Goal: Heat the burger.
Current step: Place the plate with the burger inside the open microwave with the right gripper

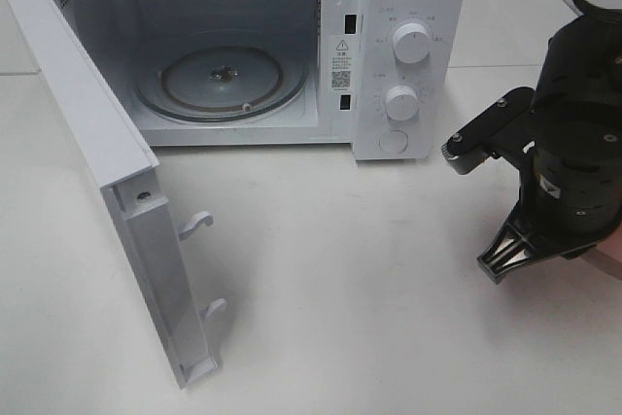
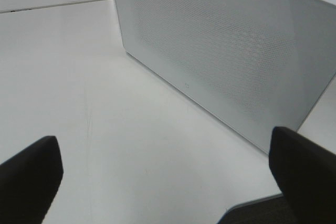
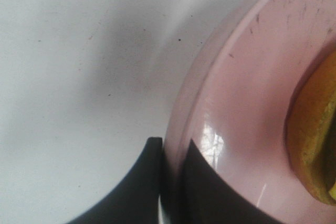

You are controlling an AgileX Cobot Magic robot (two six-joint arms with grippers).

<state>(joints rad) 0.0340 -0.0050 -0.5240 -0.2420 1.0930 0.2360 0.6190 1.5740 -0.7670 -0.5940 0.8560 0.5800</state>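
Microwave (image 1: 408,7) cavity open to front, turntable (image 1: 222,80) on its floor. Door (image 1: 87,133) swung out left, walls off that side; latch hooks (image 1: 197,224) jut inward. Worktop (image 1: 340,269) passable between door and right arm (image 1: 573,143), which carries pink plate (image 3: 236,103). Left fingers (image 2: 29,179) face door's outer panel, near.

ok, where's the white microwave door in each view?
Exterior high: the white microwave door is swung open at the left of the picture, with its inner face and latch hooks showing.
Left wrist: the dotted white panel standing on the table, apparently the door's outer face.
Right wrist: not in it; a round pink plate takes up that side of the picture.
Shared landmark: the white tabletop, in all three views.
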